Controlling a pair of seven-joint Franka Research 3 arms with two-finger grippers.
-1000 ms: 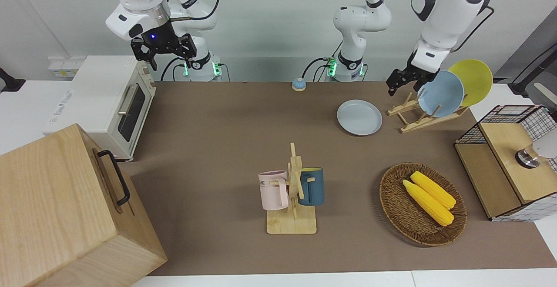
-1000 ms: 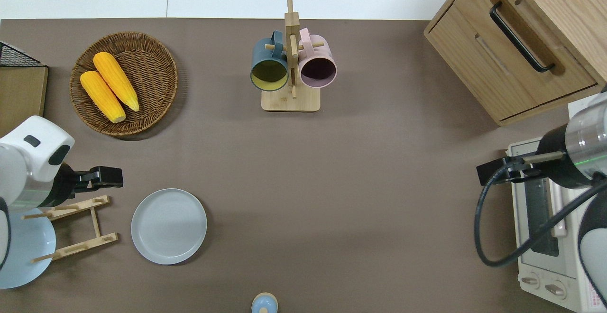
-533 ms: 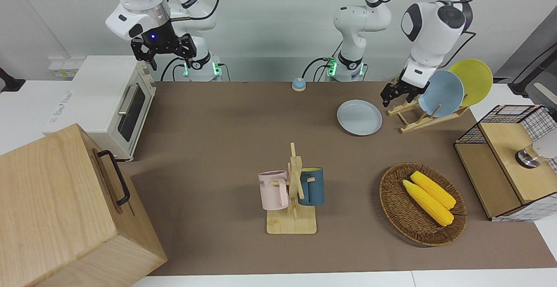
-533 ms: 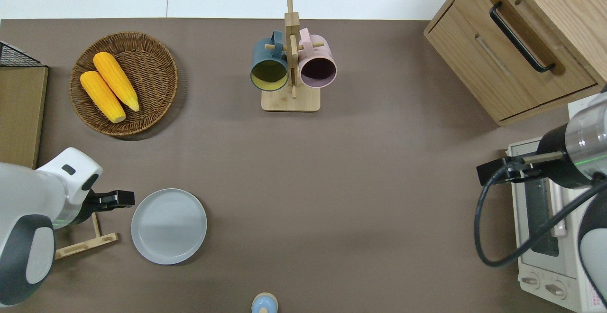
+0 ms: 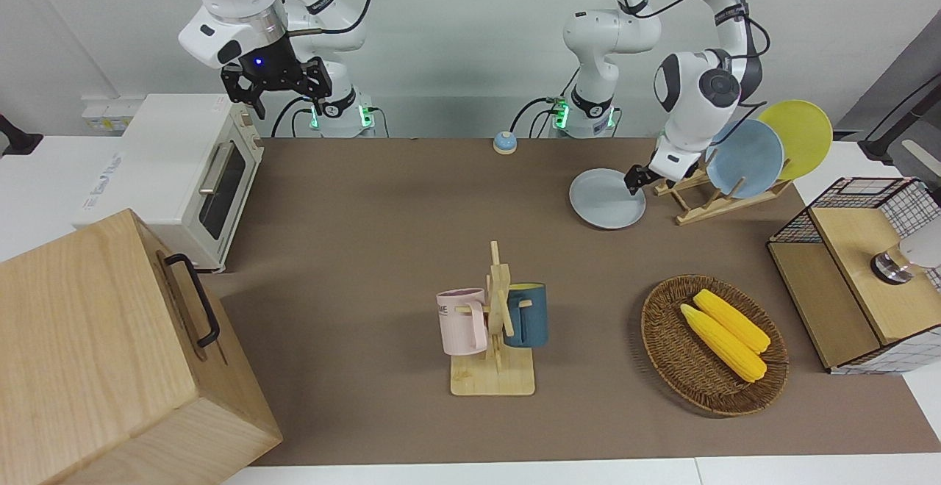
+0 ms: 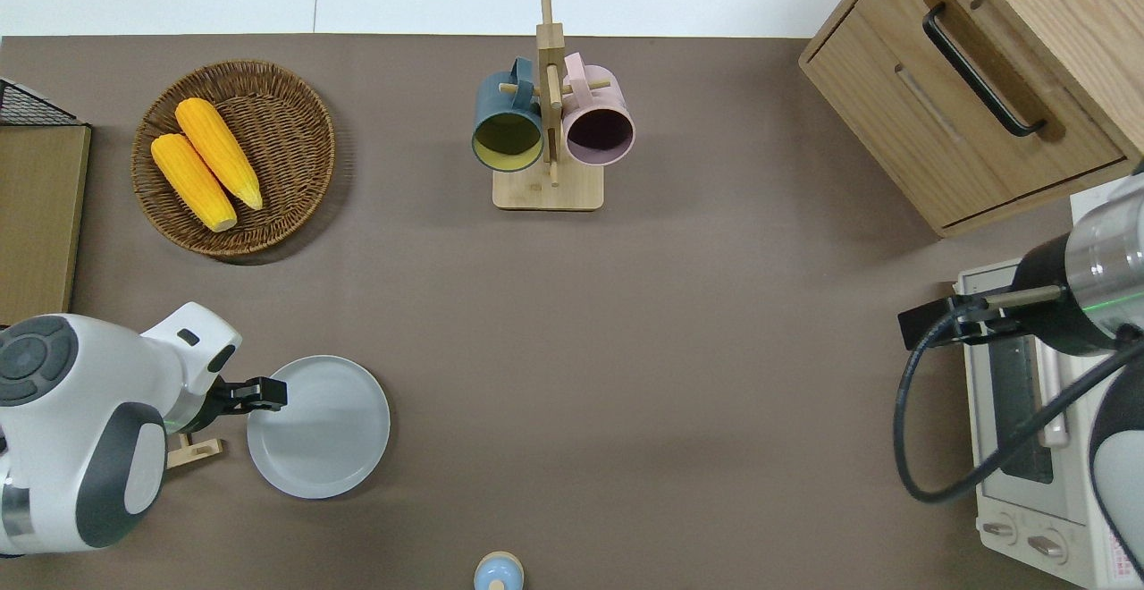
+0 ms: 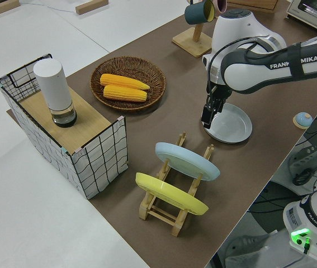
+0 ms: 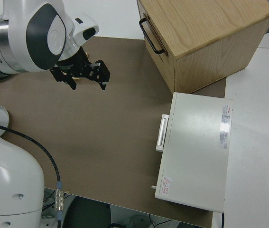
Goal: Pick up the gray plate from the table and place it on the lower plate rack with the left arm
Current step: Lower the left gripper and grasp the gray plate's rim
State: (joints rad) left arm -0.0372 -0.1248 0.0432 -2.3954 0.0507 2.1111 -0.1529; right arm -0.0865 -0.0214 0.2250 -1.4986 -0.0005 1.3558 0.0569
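Place: robot lab staged as a kitchen
Lab signs: two white jointed arms bolted at a brown-matted counter, bare white walls
Kitchen props: white toaster oven, wooden mug tree, wicker basket of corn

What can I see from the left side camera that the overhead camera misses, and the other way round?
Only the left side view shows the sky-blue plate and yellow plate standing in the lower plate rack. Only the overhead view shows the wooden cabinet's handle. Both show the left gripper at the rim of the gray plate, which lies flat, and the basket of corn.
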